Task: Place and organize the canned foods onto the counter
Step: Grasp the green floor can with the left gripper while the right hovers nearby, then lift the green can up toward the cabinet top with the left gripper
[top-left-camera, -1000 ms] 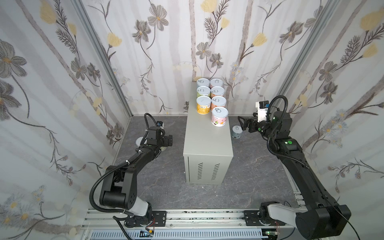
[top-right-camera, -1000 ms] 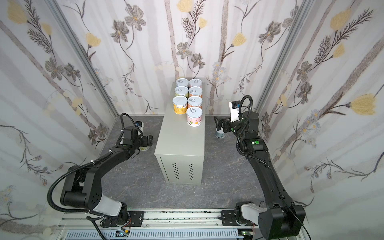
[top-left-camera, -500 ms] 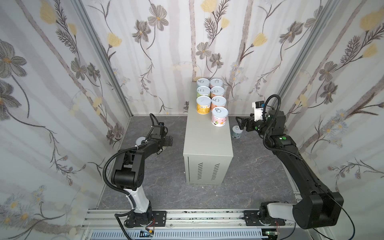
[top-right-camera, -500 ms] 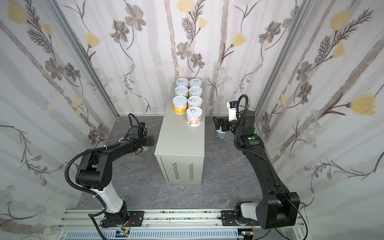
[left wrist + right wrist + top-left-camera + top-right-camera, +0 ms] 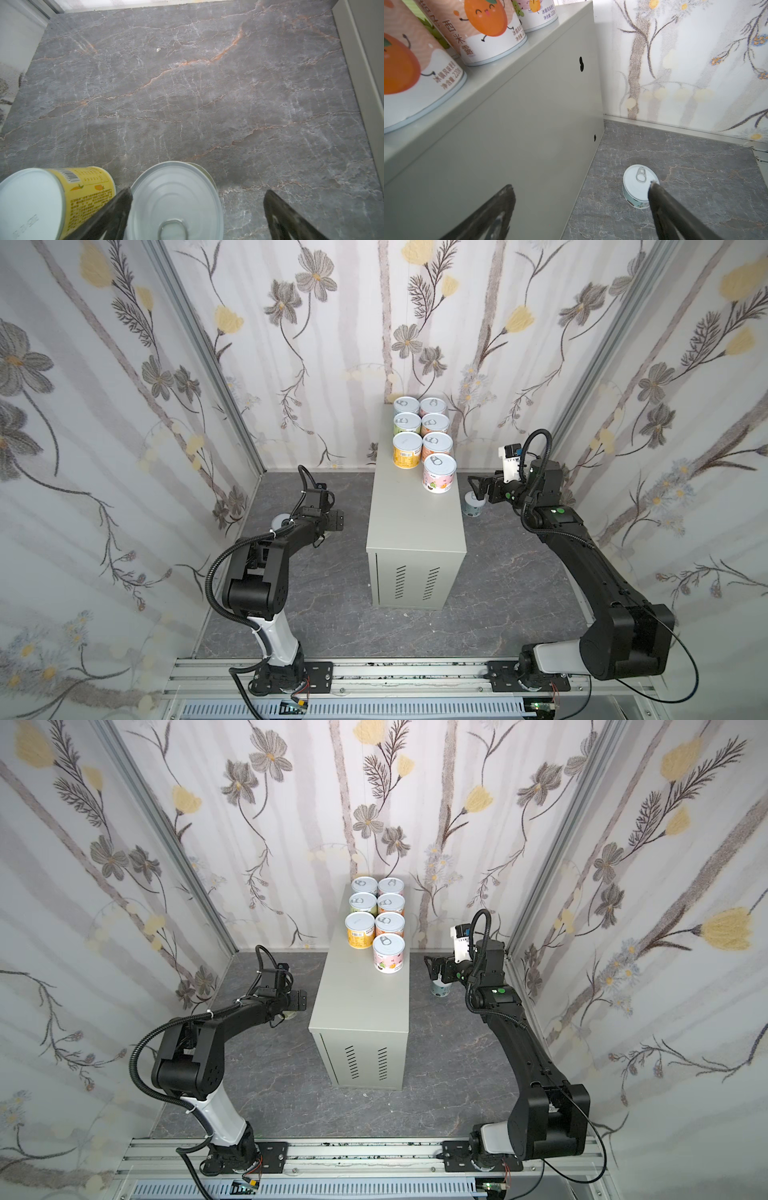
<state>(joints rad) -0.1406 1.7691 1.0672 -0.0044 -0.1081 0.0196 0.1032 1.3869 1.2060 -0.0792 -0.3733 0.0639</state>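
Already seven tins stand upright at the far end of the surface [image 5: 411, 526], packed in two rows that run from front to back. The row along its right edge has four, and its frontmost is a pink-labelled tin [image 5: 439, 479]. The row beside it has three and ends in an orange-yellow tin [image 5: 406, 452].

Three more tins stand on the dark marbled floor [image 5: 332, 589]. A pale-labelled tin [image 5: 638, 185] stands upright just beside the cabinet's right wall, toward the floor's far edge. The right tool [image 5: 478, 488] hangs above it, about level with the cabinet top, its jaws spread wide and holding nothing.

The left tool [image 5: 197, 192] is low over the floor, between the cabinet's left wall and the floor's left edge, its jaws spread wide and gripping nothing. In the left wrist view a tab-lidded tin [image 5: 174, 199] sits between its fingers [image 5: 116, 207], close to one of them. A yellow tin [image 5: 83, 193] stands just outside that finger.
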